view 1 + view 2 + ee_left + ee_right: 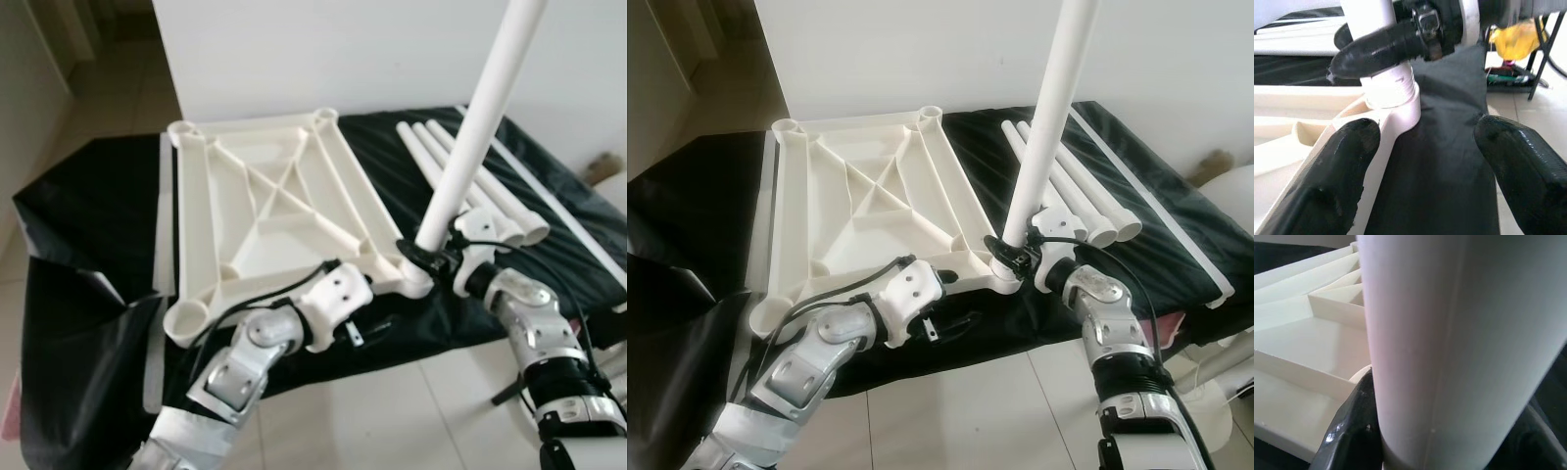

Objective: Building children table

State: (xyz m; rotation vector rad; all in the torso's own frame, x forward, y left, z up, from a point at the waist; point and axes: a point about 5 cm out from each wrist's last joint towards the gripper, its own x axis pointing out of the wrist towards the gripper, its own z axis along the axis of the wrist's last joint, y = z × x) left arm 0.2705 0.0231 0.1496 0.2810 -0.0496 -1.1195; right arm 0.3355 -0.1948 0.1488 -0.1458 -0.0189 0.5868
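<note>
Tabletop (pixel 269 206) lay underside-up on the black cloth (pixel 88 206). Right gripper (pixel 428 253) clamped the first leg (pixel 472 127), standing in the near-right corner socket. Left gripper (pixel 1420 161), fingers apart, sat beside that socket. Three legs (pixel 480 191) remained loose.

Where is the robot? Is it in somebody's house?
Probably a room in a home: pale floor tiles, a plain white wall, and a black cloth spread out as a work spot. On it lie a white tabletop upside down and loose table legs.
</note>
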